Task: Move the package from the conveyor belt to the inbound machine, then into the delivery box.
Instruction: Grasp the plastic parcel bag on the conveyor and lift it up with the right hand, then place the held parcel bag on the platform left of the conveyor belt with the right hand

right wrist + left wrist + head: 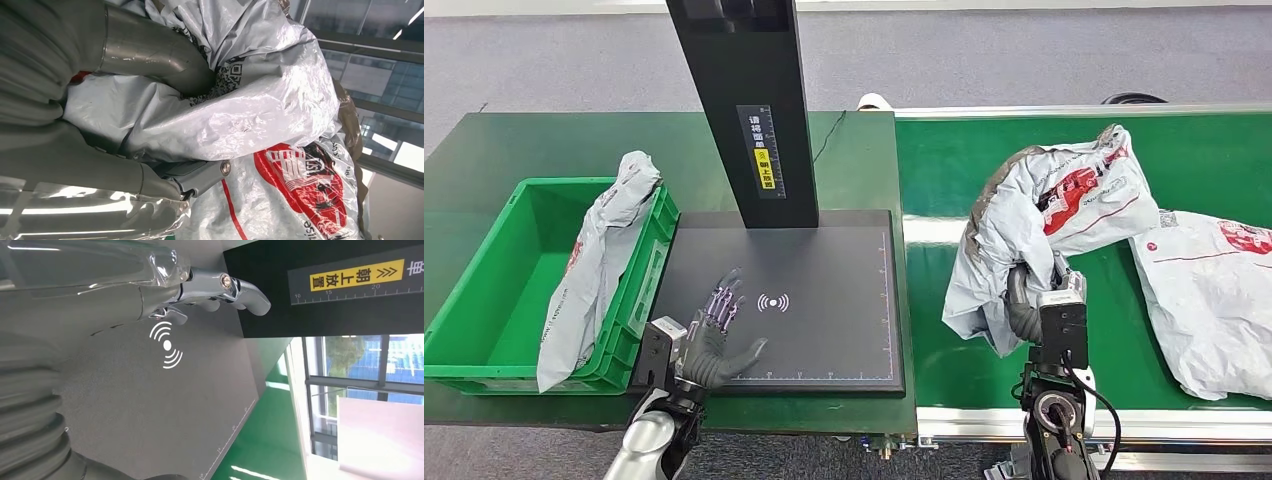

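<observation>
A crumpled grey package (1049, 215) with red print is lifted off the green conveyor belt (944, 180), its lower end hanging down. My right hand (1024, 300) grips it from below; in the right wrist view the thumb (150, 55) and fingers (195, 177) close around the plastic (280, 100). My left hand (714, 335) hovers open, fingers spread, over the near left part of the black inbound machine pad (824, 260), close to its white signal mark (773, 302). The fingertips (240, 290) reach toward the black post (325, 285).
A green delivery box (504, 290) stands left of the pad with a grey package (594, 270) leaning on its right wall. A second white package (1214, 290) lies on the belt at the right. The black post (744, 110) rises behind the pad.
</observation>
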Motion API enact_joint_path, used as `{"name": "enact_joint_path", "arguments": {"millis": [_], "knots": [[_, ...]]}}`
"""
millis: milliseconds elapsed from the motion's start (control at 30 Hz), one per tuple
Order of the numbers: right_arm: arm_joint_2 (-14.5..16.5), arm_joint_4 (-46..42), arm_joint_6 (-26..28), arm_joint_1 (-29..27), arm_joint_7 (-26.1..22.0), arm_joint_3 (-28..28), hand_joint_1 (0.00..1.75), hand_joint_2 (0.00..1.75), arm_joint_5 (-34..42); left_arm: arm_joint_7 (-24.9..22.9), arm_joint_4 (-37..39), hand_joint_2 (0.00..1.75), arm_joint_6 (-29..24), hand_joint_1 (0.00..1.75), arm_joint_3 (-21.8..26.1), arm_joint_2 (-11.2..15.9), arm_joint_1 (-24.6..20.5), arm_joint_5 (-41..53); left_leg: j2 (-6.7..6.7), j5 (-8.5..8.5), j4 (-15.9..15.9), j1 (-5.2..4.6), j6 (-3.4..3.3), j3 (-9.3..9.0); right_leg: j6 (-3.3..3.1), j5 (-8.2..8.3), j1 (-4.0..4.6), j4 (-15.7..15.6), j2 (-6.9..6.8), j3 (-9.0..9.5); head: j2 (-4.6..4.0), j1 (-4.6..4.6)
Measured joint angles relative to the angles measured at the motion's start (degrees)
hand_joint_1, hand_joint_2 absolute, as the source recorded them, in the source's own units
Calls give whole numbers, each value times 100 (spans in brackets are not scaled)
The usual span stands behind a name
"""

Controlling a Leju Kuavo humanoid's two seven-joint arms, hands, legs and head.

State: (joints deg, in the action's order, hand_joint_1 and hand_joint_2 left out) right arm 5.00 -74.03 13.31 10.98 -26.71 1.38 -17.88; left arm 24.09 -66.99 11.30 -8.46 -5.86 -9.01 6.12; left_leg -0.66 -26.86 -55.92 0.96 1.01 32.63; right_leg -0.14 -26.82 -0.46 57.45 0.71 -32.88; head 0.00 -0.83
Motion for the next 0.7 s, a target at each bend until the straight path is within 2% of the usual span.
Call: {"name": "enact_joint_path", "arguments": {"millis": [700], "knots": [[7,-20,0,-2,0,8,175,175,3,4,-2,175,0,0,2,2,1,0,0,0,0,0,0,0,0,0,0,0,0,0,0,-1]]}}
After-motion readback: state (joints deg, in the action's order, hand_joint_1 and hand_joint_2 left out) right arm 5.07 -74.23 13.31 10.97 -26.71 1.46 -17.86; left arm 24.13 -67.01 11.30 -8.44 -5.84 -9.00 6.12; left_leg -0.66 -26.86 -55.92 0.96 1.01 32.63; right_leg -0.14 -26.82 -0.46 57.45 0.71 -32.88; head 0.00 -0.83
